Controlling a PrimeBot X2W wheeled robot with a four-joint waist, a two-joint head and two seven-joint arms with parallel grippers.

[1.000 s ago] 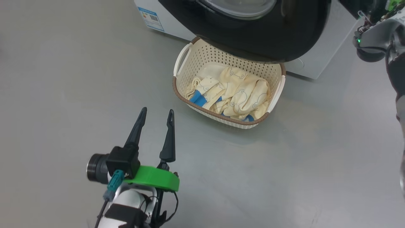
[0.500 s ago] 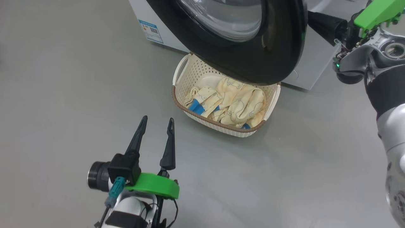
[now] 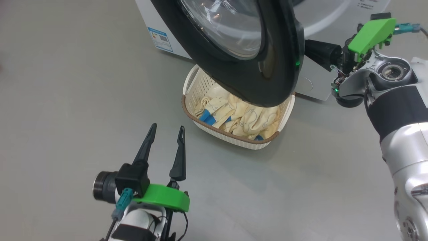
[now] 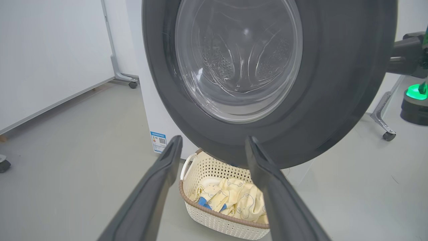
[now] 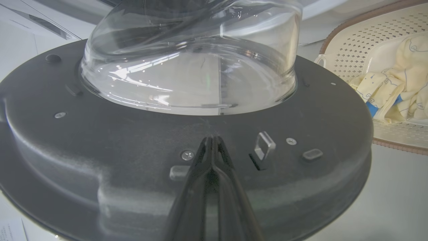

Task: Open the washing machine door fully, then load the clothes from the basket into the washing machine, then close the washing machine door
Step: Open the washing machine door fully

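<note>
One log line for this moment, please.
step: opening washing machine door, partly open | right gripper: shut, tips at its inner face | left gripper: open, empty | clothes: in basket

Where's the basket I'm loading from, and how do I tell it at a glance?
Find the big white washing machine; its round black-rimmed door hangs open over the floor. Directly below that door sits the basket, holding cream-yellow clothes with blue patches. Unlike the glossy door and smooth machine, it has perforated cream walls, a brown woven-look rim and white side handles.
</note>
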